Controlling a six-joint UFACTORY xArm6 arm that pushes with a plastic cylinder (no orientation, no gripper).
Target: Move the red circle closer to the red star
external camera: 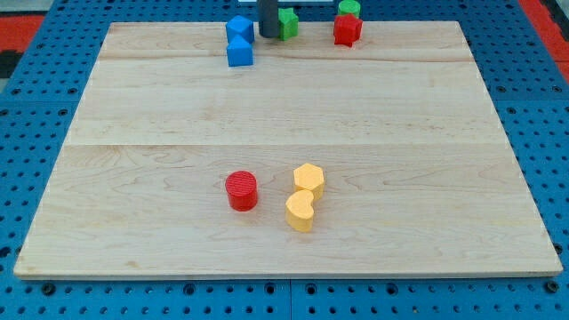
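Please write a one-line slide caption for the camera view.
My tip beside green block at board's top; red circle far from red star.

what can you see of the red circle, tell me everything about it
The red circle is a short, squat cylinder of solid red, plastic-looking, with a flat round top and faintly ridged sides. It stands upright on the wooden board, below the board's middle and a little to the view's left. Nothing touches it: the two yellow blocks sit apart on its right, and my tip is far off near the view's top.
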